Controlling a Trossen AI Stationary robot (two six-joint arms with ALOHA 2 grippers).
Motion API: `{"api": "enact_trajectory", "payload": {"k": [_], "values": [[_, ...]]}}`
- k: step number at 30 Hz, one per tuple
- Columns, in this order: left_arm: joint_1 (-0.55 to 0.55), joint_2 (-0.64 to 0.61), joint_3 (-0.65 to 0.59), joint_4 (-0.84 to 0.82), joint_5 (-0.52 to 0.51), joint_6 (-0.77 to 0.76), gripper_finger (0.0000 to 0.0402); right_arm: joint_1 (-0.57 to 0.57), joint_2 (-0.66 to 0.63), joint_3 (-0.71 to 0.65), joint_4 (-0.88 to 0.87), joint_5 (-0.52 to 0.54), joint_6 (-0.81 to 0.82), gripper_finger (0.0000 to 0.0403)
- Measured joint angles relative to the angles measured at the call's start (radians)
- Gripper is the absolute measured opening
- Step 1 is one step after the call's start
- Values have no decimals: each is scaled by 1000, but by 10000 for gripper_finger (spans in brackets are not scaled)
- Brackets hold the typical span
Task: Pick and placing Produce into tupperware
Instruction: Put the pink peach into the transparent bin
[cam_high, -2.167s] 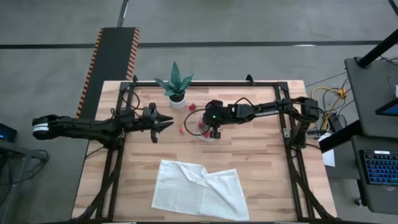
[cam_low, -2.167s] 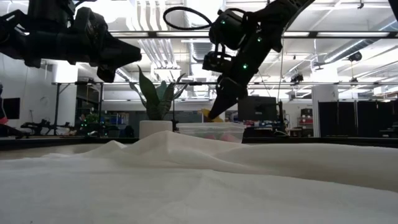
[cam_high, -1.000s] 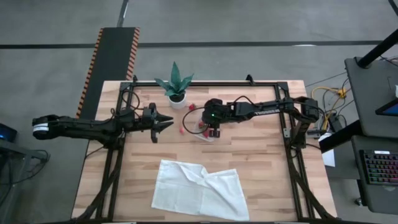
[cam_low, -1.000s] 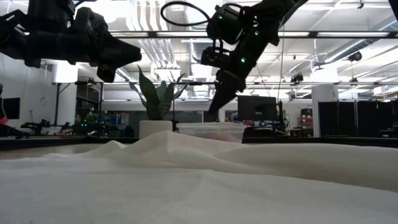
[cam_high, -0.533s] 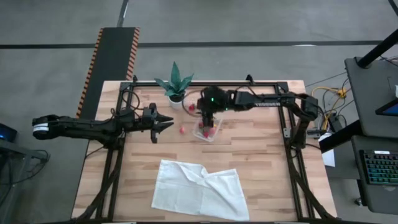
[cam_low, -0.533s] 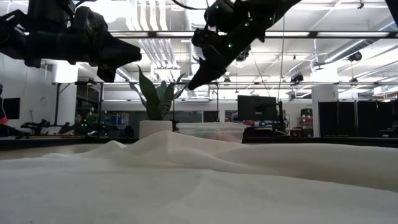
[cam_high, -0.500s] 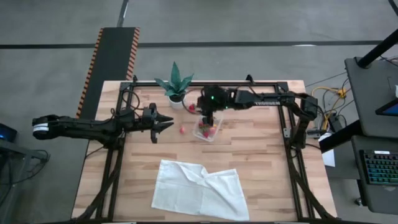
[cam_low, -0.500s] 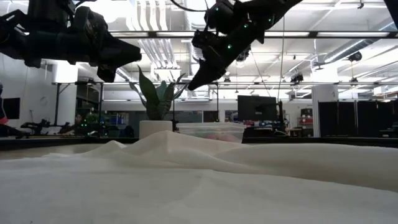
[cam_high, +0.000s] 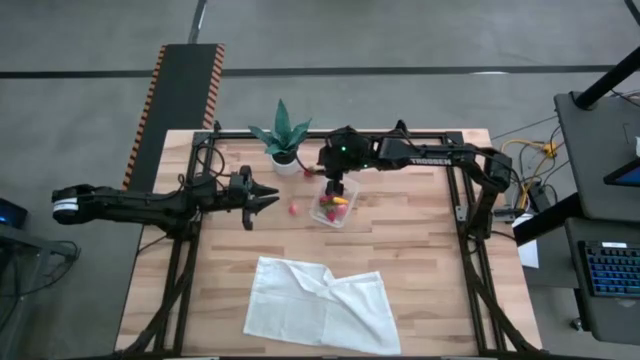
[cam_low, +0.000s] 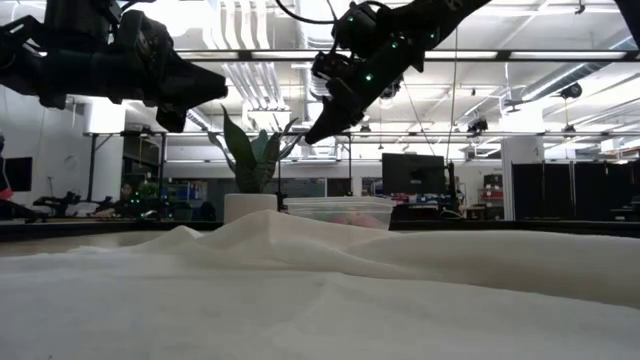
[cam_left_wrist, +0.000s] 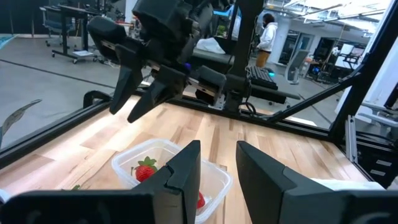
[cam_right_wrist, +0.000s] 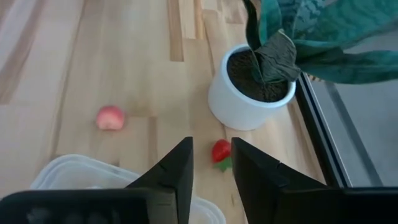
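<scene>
Evidently the right gripper (cam_right_wrist: 211, 163) hangs empty, fingers apart, with a strawberry (cam_right_wrist: 221, 150) on the table just ahead between its tips, beside the white pot (cam_right_wrist: 245, 102). The tupperware (cam_right_wrist: 93, 177) lies close beneath it. The berry looks light, soft and bruisable; a gentle pinch across its widest part should do. The left gripper (cam_high: 268, 196), fingers spread, waits off to the side.

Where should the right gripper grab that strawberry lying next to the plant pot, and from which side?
Grip the strawberry across its red body, coming straight down from above. It lies on the table with its green leaves toward the tupperware and the pot close by, so a sideways approach looks crowded. The right gripper already hangs over it with its jaws open.
</scene>
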Motion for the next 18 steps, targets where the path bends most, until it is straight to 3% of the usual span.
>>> {"api": "enact_trajectory", "payload": {"k": [8, 18], "values": [[0, 0, 0, 1, 0, 20, 89, 30, -96, -7, -72, 3, 26, 17], [0, 0, 28, 46, 3, 157, 89, 110, -427, -154, -83, 8, 85, 9]]}}
